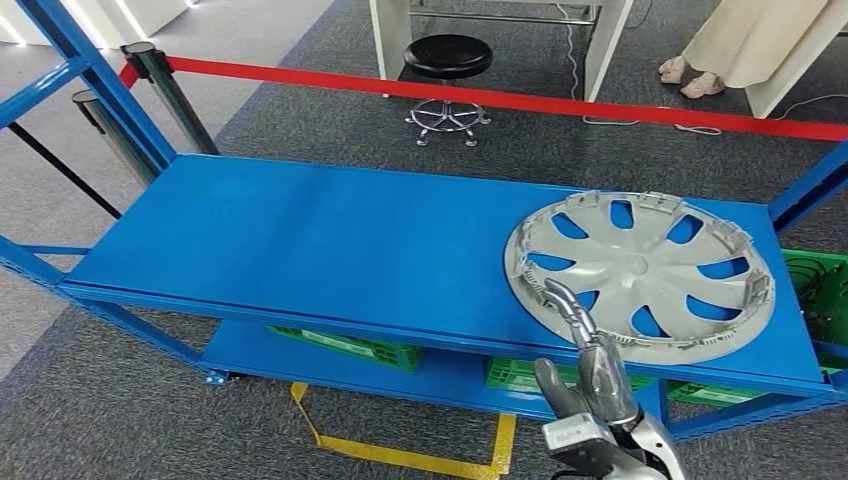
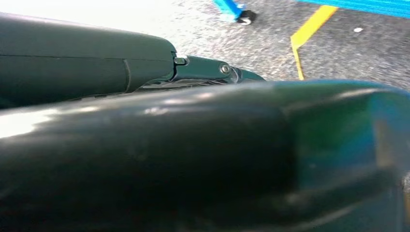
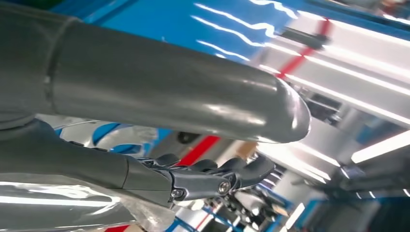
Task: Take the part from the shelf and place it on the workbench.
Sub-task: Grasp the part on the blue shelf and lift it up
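Observation:
The part is a silver wheel cover (image 1: 640, 270) lying flat at the right end of the blue shelf (image 1: 300, 240). My right hand (image 1: 590, 370) comes up from below the shelf's front edge. Its fingers (image 1: 572, 312) stretch over the cover's near rim without touching it, while the thumb stays lower, apart from them. The right wrist view has the thick grey thumb (image 3: 145, 96) across it, the dark fingers (image 3: 203, 181) extended, and a piece of the wheel cover (image 3: 111, 137) behind. My left hand (image 2: 145, 145) hangs above the floor with straight fingers (image 2: 203, 70) and holds nothing.
Green crates (image 1: 350, 348) sit on the lower shelf level, and another green crate (image 1: 820, 290) is at the far right. A red barrier tape (image 1: 600, 105), a black stool (image 1: 447, 60) and a person's feet (image 1: 690, 78) lie beyond. Yellow tape (image 1: 400, 455) marks the floor.

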